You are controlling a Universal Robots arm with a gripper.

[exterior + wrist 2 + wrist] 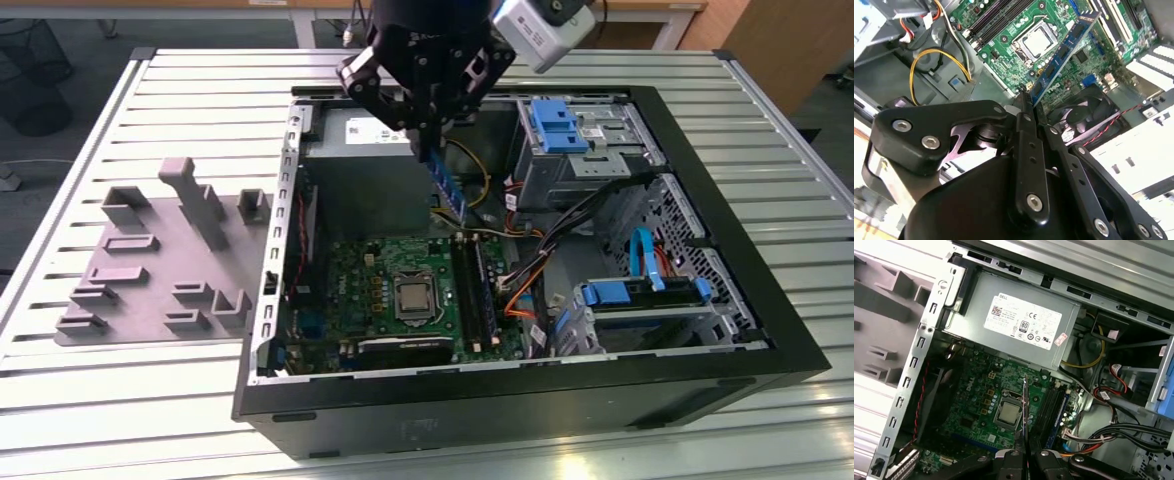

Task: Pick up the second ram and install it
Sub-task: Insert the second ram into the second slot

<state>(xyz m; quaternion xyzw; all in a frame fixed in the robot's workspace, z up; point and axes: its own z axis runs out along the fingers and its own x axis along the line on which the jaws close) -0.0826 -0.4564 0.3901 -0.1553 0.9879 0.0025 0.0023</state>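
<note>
Gripper [430, 140] pinches the second ram [449, 190] by one end; stick hangs lengthwise below it, above the black memory slots [474, 290] on the motherboard [387, 275].

A white label [1024, 326] full of fine black print and round marks lies on the grey power supply [979, 305] in the first wrist view, with a small red-and-white sticker [1061, 338] at one corner. White lettering [968, 385] is printed on the green motherboard [974, 410]. In the second wrist view, a small printed label [1069, 135] sits on the black fan's hub. None is spelled out here.
</note>
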